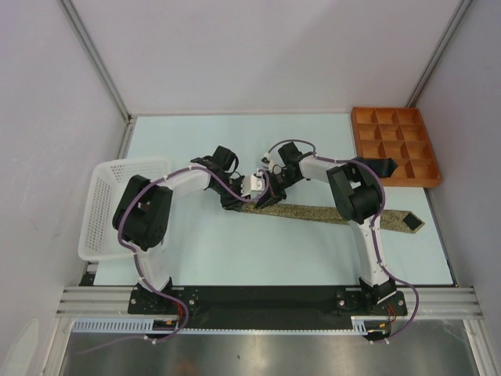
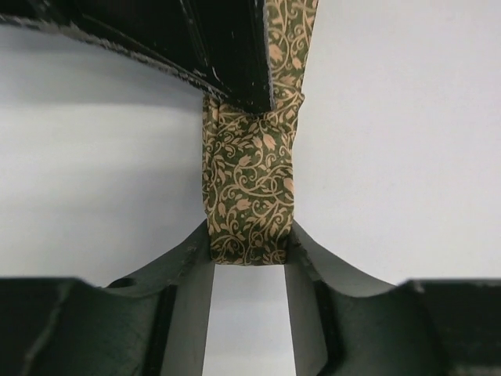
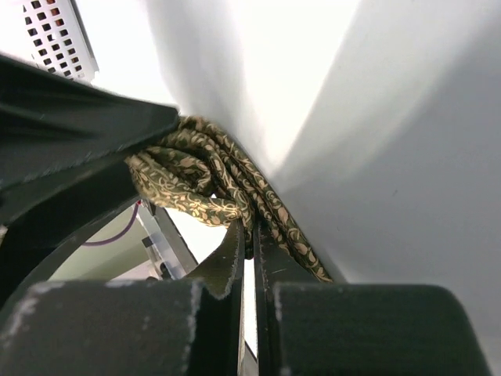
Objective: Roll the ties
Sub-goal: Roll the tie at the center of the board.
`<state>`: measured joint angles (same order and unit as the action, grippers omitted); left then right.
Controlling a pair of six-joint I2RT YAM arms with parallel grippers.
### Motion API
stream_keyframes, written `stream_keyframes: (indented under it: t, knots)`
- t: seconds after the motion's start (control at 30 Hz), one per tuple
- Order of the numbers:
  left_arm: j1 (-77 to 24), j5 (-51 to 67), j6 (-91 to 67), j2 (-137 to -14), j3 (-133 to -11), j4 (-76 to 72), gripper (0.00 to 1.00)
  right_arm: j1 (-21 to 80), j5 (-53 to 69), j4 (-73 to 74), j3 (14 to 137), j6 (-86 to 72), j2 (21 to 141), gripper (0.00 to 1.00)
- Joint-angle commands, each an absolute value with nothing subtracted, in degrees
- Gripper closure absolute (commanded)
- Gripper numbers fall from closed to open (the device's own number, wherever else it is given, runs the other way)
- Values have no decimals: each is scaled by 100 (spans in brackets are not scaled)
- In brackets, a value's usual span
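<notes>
Mid-worktop point(image 1: 235, 251), one olive-tan tie point(image 1: 313, 212) is laid flat from the centre out to the right, with its narrow end gathered into a small started roll point(image 2: 250, 188).

Left hand point(image 2: 250, 247): the roll is grasped across its width, a finger against each edge.

Right hand point(image 3: 249, 235): clenched, with bunched folds of the tie at its tips. Whether cloth is pinched cannot be told.

Handling, as judged: light, limp, slippery cloth. No shape is kept unaided and a loose coil is likely to spring open. Hold is best taken on the roll's two edges, while the flat length is kept straight and lightly taut.
</notes>
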<state>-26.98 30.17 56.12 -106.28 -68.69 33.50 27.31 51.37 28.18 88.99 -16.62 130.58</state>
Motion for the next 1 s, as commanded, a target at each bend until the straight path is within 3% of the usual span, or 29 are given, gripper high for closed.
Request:
stream_keyframes:
  t: [0.0, 0.53, 0.97]
  knots:
    - [-2804, 3550, 5748, -10283, -7224, 3612, 59, 2777, 4368, 2909, 8947, -1380, 13333, 100]
    - [-3516, 3278, 5177, -11566, -8525, 4007, 60, 2769, 4710, 2681, 8842, -1520, 13298, 100]
    - [-3867, 2268, 5045, -11900, -8402, 4034, 59, 2654, 5545, 2092, 8455, -1635, 13087, 99]
